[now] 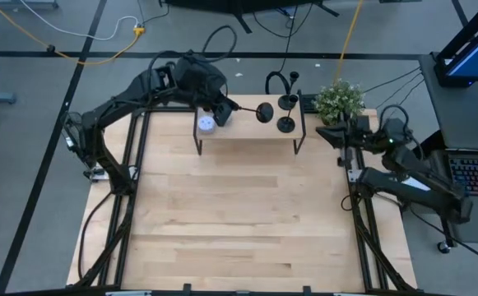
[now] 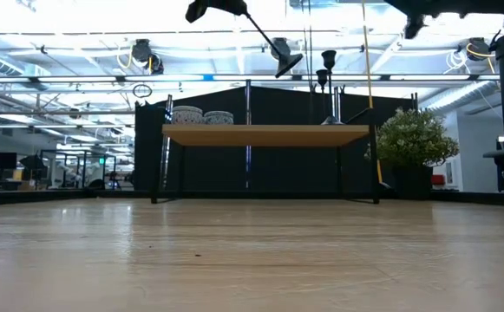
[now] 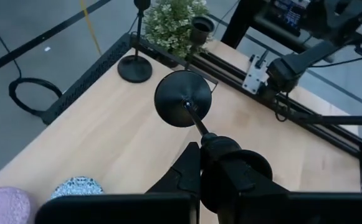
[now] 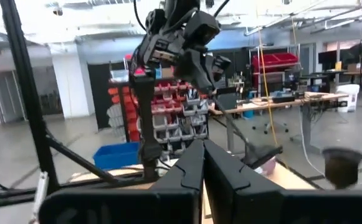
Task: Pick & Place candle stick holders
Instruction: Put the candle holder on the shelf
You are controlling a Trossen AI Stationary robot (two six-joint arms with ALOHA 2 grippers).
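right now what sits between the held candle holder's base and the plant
In the high view, two upright candle stick holders stand on the shelf between the held holder and the plant.

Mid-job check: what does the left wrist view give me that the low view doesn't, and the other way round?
Only the left wrist view shows the left gripper shut on the thin stem of a black metal candle stick holder, held tilted with its round base facing away, and the patterned lids of the round candle tins. Only the low view shows the raised wooden shelf side-on, with the held holder in the air above it. Both show a standing black holder on the shelf and the green potted plant.
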